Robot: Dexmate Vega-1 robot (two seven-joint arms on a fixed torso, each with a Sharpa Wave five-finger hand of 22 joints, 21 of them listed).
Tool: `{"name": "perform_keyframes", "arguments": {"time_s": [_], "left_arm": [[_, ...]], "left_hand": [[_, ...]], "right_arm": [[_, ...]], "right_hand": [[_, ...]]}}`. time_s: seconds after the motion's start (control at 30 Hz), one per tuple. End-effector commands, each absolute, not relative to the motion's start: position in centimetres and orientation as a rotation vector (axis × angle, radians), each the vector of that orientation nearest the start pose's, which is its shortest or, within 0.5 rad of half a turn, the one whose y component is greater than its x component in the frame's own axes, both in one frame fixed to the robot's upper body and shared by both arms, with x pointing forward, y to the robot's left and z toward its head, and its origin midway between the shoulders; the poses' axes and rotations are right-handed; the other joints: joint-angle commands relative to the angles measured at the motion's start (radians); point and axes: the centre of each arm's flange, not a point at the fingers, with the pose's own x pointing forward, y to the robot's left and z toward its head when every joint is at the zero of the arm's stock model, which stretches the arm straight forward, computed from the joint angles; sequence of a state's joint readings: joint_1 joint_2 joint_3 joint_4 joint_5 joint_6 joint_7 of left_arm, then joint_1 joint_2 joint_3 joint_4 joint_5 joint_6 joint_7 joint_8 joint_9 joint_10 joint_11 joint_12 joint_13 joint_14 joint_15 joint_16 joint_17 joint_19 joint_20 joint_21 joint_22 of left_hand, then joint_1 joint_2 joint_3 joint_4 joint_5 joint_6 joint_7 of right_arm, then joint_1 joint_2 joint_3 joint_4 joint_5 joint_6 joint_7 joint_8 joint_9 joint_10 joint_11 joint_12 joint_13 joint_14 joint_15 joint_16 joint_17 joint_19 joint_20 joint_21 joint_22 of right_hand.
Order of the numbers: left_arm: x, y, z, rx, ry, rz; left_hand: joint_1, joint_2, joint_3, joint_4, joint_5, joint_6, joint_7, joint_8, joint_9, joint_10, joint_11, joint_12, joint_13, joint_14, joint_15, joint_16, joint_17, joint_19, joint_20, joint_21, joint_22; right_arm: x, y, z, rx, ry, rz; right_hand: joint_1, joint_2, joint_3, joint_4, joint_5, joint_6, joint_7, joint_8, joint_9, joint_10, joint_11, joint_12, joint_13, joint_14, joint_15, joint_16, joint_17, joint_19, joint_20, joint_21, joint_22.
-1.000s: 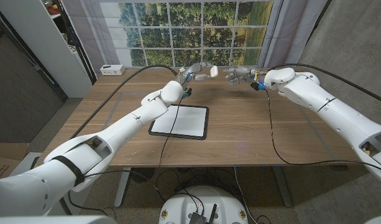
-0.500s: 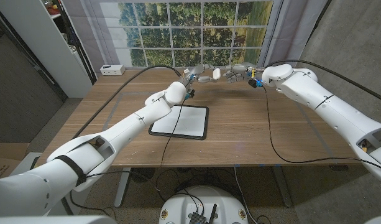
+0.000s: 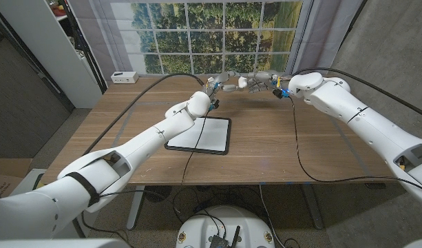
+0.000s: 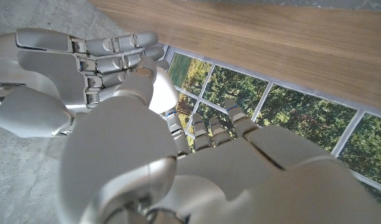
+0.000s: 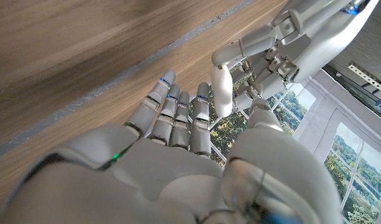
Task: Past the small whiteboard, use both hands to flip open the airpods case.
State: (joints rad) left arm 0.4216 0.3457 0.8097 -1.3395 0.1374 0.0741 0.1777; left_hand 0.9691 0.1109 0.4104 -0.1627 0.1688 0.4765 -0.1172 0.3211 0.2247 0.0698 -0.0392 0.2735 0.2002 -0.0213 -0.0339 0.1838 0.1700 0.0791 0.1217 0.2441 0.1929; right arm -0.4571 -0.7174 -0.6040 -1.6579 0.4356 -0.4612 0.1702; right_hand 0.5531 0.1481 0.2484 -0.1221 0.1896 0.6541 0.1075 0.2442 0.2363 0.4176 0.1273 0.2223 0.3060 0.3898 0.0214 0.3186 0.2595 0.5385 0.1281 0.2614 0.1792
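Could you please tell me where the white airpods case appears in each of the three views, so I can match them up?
Head view: the airpods case sits past the small whiteboard, between the left hand and right hand.
Left wrist view: the case shows white between the two hands' fingers.
Right wrist view: the case stands upright in the left hand's fingers.
Shared landmark: the window picture of trees.

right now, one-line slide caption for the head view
Both white robot hands, left and right, meet at a small white airpods case beyond the black-framed whiteboard.
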Motion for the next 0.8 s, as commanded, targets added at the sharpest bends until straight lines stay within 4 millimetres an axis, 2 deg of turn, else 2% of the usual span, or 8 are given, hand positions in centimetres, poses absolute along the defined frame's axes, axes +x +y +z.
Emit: {"name": "perform_keyframes", "arguments": {"time_s": [0.03,0.2,0.23,0.37,0.5,0.73,0.77,0.8], "left_arm": [[65.5,4.9,9.0,0.831,-0.76,-0.181],[65.5,4.6,8.8,0.81,-0.763,-0.191],[65.5,4.5,8.7,0.804,-0.763,-0.195],[65.5,4.2,8.5,0.777,-0.759,-0.218],[65.6,4.0,8.2,0.74,-0.758,-0.234],[65.7,3.9,8.1,0.724,-0.758,-0.246],[65.7,4.0,8.0,0.722,-0.757,-0.249],[65.7,4.0,8.0,0.72,-0.756,-0.252]], "left_hand": [[0.004,0.01,-0.003,0.002,0.007,0.291,0.07,0.092,0.075,0.013,-0.001,0.0,0.001,0.006,-0.017,0.002,0.001,0.001,0.006,0.001,0.006],[0.004,0.011,-0.006,0.003,0.007,0.293,0.072,0.092,0.077,0.014,-0.001,-0.001,0.001,0.007,-0.017,0.002,0.001,0.002,0.006,0.001,0.006],[0.004,0.011,-0.007,0.003,0.007,0.292,0.072,0.092,0.078,0.016,0.002,0.0,0.001,0.007,-0.017,0.001,0.001,0.002,0.006,0.001,0.007],[0.003,0.011,-0.009,0.005,0.007,0.294,0.072,0.093,0.08,0.017,0.001,-0.001,0.001,0.009,-0.016,0.002,0.001,0.003,0.005,0.001,0.007],[0.002,0.011,-0.013,0.006,0.007,0.29,0.075,0.091,0.083,0.02,0.002,-0.001,0.001,0.009,-0.017,0.001,0.001,0.002,0.005,0.001,0.007],[0.001,0.01,-0.018,0.007,0.006,0.288,0.081,0.091,0.087,0.027,0.003,0.0,0.001,0.018,-0.014,0.004,0.002,0.002,0.008,0.001,0.008],[-0.001,0.009,-0.02,0.008,0.005,0.285,0.083,0.09,0.088,0.03,0.008,0.0,0.001,0.02,-0.014,0.004,0.002,0.002,0.007,0.001,0.008],[-0.004,0.007,-0.023,0.009,0.005,0.28,0.084,0.088,0.089,0.031,0.009,0.0,0.002,0.022,-0.011,0.005,0.002,0.001,0.007,0.001,0.008]], "right_arm": [[63.0,-20.7,11.3,-0.602,-0.324,0.375],[63.1,-20.6,10.9,-0.609,-0.325,0.37],[63.2,-20.6,10.8,-0.607,-0.328,0.366],[63.4,-20.7,10.7,-0.602,-0.346,0.34],[63.7,-20.8,10.4,-0.596,-0.359,0.326],[63.9,-21.2,10.1,-0.578,-0.39,0.3],[63.9,-21.3,10.1,-0.578,-0.392,0.298],[63.9,-21.4,10.1,-0.578,-0.397,0.295]], "right_hand": [[0.056,0.005,0.033,-0.03,0.009,0.015,-0.007,0.008,0.01,0.018,-0.01,0.009,-0.003,0.016,-0.013,0.01,-0.003,0.021,-0.014,-0.004,0.002],[0.118,0.006,0.06,-0.057,0.014,0.029,-0.017,0.015,0.018,0.031,-0.02,0.013,-0.004,0.036,-0.029,0.016,-0.006,0.034,-0.027,-0.004,0.002],[0.145,0.004,0.071,-0.063,0.015,0.037,-0.02,0.019,0.021,0.036,-0.023,0.014,-0.005,0.041,-0.032,0.018,-0.007,0.042,-0.031,-0.004,0.002],[0.224,-0.005,0.093,-0.064,0.015,0.071,-0.038,0.037,0.038,0.083,-0.044,0.032,-0.003,0.083,-0.057,0.037,-0.007,0.073,-0.052,0.002,0.003],[0.288,-0.009,0.105,-0.062,0.014,0.11,-0.053,0.059,0.061,0.119,-0.068,0.045,0.001,0.106,-0.077,0.05,-0.007,0.093,-0.069,0.005,0.004],[0.368,0.019,0.123,-0.054,0.015,0.159,-0.092,0.098,0.103,0.18,-0.116,0.067,0.013,0.153,-0.117,0.087,0.009,0.108,-0.1,0.007,0.007],[0.386,0.022,0.128,-0.055,0.016,0.168,-0.1,0.106,0.113,0.189,-0.13,0.07,0.016,0.156,-0.123,0.093,0.012,0.108,-0.106,0.007,0.008],[0.4,0.024,0.131,-0.055,0.016,0.172,-0.104,0.112,0.12,0.195,-0.129,0.073,0.019,0.157,-0.126,0.096,0.015,0.107,-0.107,0.007,0.008]]}}
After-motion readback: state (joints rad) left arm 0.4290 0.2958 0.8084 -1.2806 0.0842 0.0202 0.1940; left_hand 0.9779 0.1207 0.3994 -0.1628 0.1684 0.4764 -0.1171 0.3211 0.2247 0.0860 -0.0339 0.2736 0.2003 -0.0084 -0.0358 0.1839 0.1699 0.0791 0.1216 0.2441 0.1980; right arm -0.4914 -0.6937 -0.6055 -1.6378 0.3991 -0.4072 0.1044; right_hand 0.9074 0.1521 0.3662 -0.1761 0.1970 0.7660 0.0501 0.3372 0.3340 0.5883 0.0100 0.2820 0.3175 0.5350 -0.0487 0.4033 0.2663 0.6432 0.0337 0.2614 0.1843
